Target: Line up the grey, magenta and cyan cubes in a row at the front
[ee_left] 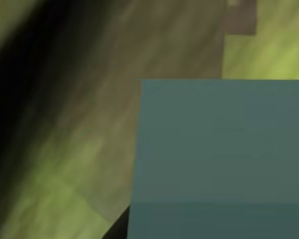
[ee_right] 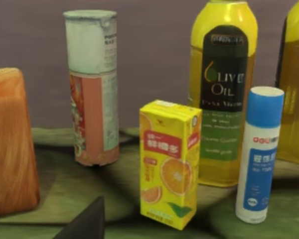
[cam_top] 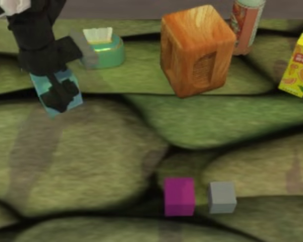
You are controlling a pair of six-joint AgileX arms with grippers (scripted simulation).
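While left claw (cam_top: pixel 60 93) grips the cyan cube (cam_top: pixel 46 86) aloft at rear-left, magenta cube (cam_top: pixel 180 196) and grey cube (cam_top: pixel 222 197) sit in front; next, set cyan beside magenta. Right claw partly seen.

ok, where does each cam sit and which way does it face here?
Top view: above the table, looking down; shows the left arm and left gripper on the cyan cube, plus the magenta cube and grey cube at the front.
Left wrist view: pointed at the cyan cube, close up; no fingers clearly visible.
Right wrist view: facing the juice carton, olive oil bottle and orange block; a dark gripper part at the edge.
Shared: top and right wrist views both show the juice carton.
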